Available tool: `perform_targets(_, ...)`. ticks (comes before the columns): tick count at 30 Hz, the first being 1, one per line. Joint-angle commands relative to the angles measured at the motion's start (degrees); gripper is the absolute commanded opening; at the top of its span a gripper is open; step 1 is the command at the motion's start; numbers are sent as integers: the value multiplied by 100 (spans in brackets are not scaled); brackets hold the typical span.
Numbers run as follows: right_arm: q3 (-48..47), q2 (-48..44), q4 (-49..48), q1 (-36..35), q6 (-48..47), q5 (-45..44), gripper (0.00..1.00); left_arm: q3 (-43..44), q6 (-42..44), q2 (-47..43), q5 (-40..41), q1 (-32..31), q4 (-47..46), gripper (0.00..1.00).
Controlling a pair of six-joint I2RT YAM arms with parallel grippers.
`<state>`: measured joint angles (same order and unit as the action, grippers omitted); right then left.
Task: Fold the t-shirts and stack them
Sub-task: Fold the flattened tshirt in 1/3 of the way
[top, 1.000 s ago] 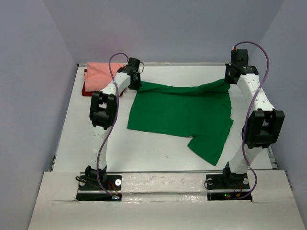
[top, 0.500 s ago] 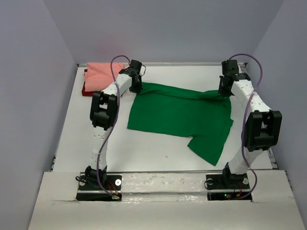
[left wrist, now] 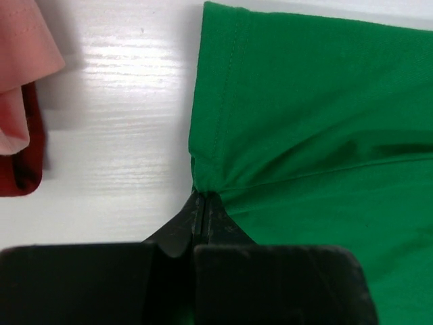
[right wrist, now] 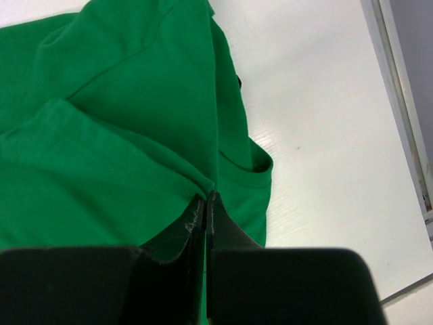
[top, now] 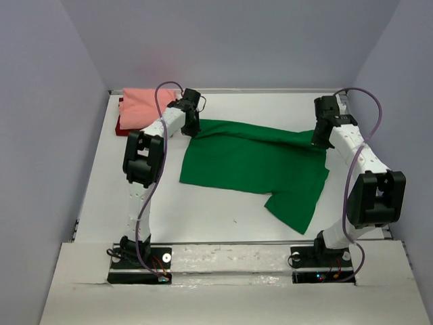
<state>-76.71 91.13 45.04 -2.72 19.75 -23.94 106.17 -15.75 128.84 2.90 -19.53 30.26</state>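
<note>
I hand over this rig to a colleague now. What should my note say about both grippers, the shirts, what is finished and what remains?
Grippers: the left gripper is shut on the far left corner of the green t-shirt; the right gripper is shut on its far right corner.
Things: the green t-shirt lies spread on the table, one sleeve toward the near edge.
Done: the salmon pink t-shirt lies on the dark red t-shirt in the far left corner, both seemingly folded.
Left: fold the green t-shirt and put it on that stack.
</note>
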Motion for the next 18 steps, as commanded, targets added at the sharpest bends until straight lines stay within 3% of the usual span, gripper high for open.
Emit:
perform_targets(1,129,-227,40,-53,249,-392,0,-219,-7,-535,246,-25,50,0)
perform_targets(15,279,194,40,-53,406,-576,0,9,-95,-289,800,-16,384,0)
perform_targets(16,288,194,6,-53,398,-515,7,18,-86,-280,835,-16,401,0)
perform_targets(17,314,194,-21,-53,398,-497,20,26,-104,-263,879,-16,419,0)
perform_targets(18,332,194,-30,-1,407,-515,20,27,-121,-262,897,-16,419,0)
